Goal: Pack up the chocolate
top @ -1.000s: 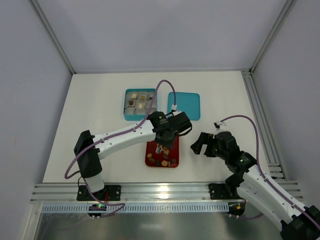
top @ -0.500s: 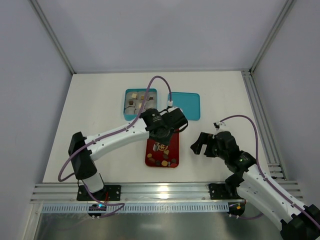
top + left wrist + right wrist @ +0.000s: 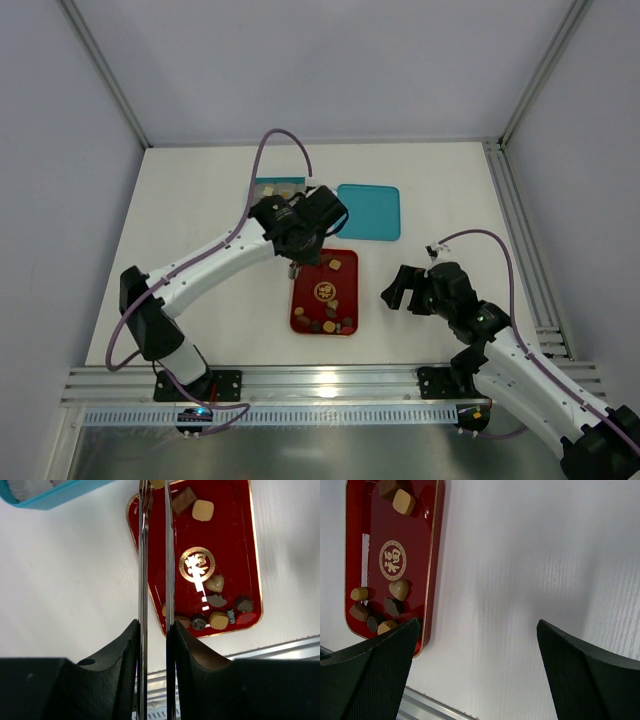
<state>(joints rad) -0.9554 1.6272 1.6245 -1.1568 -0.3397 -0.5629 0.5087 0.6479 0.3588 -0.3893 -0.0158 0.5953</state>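
Chocolate (image 3: 202, 510): small bite-sized pieces, dark brown, mid brown, tan, cream; squarish, round, one heart-shaped. Most lying on red tray (image 3: 230, 540): two at far end, cluster crowding near end, gold emblem between. Left gripper (image 3: 294, 266) hanging over tray's far left corner, thin fingers (image 3: 143, 555) pinching tan piece (image 3: 159, 482) at tips. Right gripper (image 3: 477, 625) hovering beside tray, jaws standing wide apart, gripping nothing. Teal box (image 3: 50, 497) lying just beyond tray, left arm (image 3: 220, 262) hiding most of it from above. Teal lid (image 3: 368, 212) lying beside box.
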